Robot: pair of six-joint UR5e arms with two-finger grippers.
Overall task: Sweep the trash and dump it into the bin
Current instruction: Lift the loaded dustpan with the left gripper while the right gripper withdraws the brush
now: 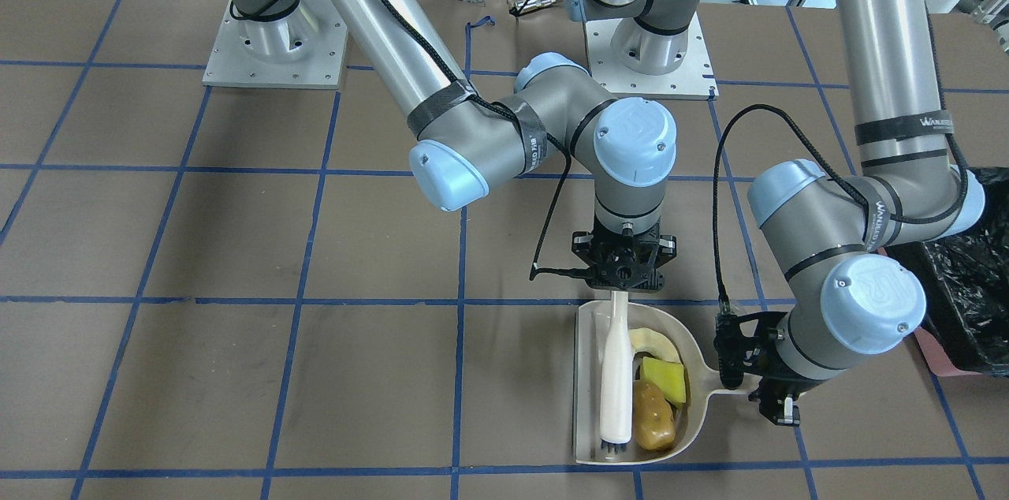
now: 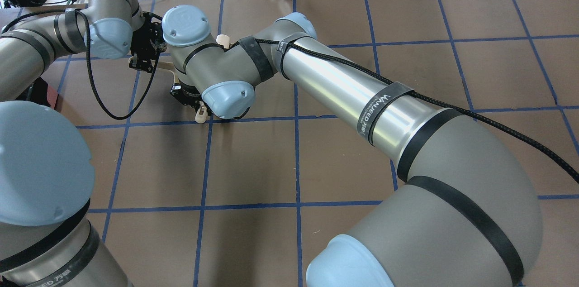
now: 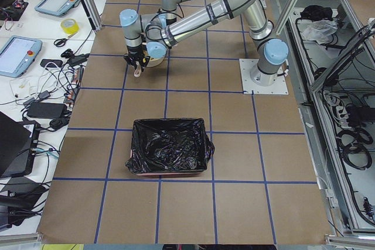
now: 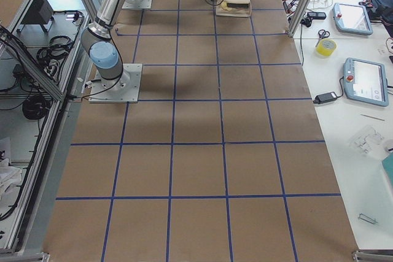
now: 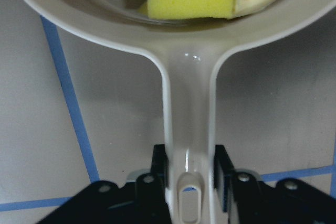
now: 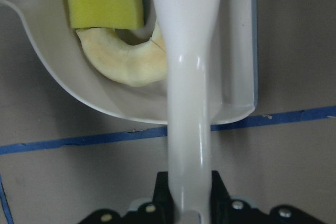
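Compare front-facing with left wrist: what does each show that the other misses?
Front-facing only: the brush lying in the dustpan, its handle in the right pincer; the bin at the view's right edge; the whole potato.
Left wrist only: a close look at the left pincer shut on the dustpan's handle, clamping it from both sides, and the handle's slot.
Both: the dustpan holding the wedge, the ring and at least part of the potato.
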